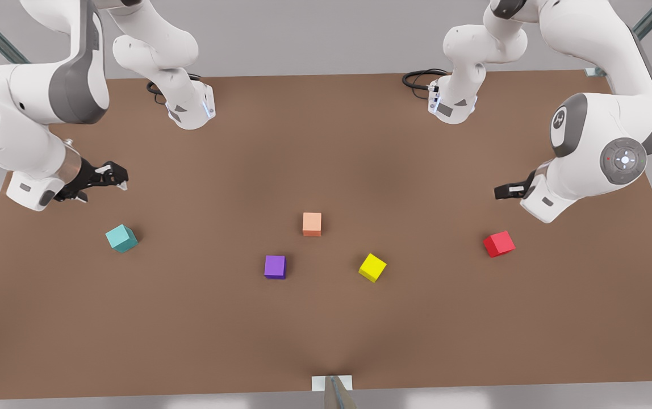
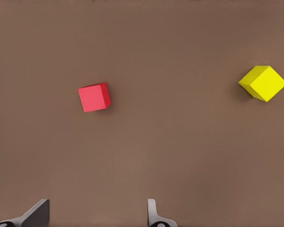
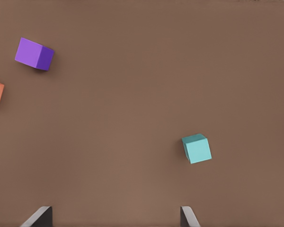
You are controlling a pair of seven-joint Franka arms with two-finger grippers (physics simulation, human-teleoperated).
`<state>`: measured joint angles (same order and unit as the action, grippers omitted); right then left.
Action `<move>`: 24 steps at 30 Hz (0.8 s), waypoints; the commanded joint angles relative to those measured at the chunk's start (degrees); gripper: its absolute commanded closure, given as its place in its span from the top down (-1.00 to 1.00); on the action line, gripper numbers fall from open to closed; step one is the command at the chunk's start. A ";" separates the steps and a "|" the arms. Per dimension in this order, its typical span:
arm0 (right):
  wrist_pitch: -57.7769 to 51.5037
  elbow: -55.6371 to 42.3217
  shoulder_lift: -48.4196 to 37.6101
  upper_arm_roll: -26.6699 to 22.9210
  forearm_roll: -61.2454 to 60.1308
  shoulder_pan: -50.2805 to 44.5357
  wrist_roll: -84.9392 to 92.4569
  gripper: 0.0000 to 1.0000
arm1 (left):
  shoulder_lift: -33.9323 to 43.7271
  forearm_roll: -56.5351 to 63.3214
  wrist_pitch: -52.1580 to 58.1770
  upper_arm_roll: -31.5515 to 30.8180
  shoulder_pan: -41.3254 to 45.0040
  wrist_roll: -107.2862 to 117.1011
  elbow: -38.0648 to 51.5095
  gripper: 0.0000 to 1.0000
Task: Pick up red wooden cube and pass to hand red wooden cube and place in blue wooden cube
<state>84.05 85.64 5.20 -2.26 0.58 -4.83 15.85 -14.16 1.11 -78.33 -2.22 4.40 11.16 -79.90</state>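
We see the brown table point(image 1: 326, 341) bearing five cubes. Our left gripper point(image 1: 509, 191) hovers with fingers spread above the red wooden cube point(image 1: 498, 243), which sits flat, slightly turned. Our right gripper point(image 1: 115, 176), also released, hangs near the blue wooden cube point(image 1: 121, 238).

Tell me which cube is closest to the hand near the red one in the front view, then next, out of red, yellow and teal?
From the left hand, open, on the front view's right:
1. Red cube, just below it.
2. Yellow cube, toward the middle.
3. Teal cube, far on the front view's left.
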 commanded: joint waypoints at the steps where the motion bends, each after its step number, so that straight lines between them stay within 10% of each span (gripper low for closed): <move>1: 0.24 -0.03 -0.02 -0.02 0.03 0.17 1.82 1.00 | 0.01 0.03 -0.60 0.03 -0.01 3.34 0.01 1.00; 12: 0.50 0.67 0.77 -0.02 -0.14 0.61 1.99 1.00 | -11.68 -7.53 -41.90 9.08 -3.61 3.43 -19.85 1.00; 24: -0.20 1.90 -1.42 -0.11 -0.14 1.93 1.82 1.00 | -15.46 -7.53 -50.61 10.40 -3.52 2.90 -27.77 1.00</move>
<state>83.98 87.38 3.79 -2.35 0.44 -2.36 17.24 -29.37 -6.42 -124.08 8.17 0.84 13.39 -107.59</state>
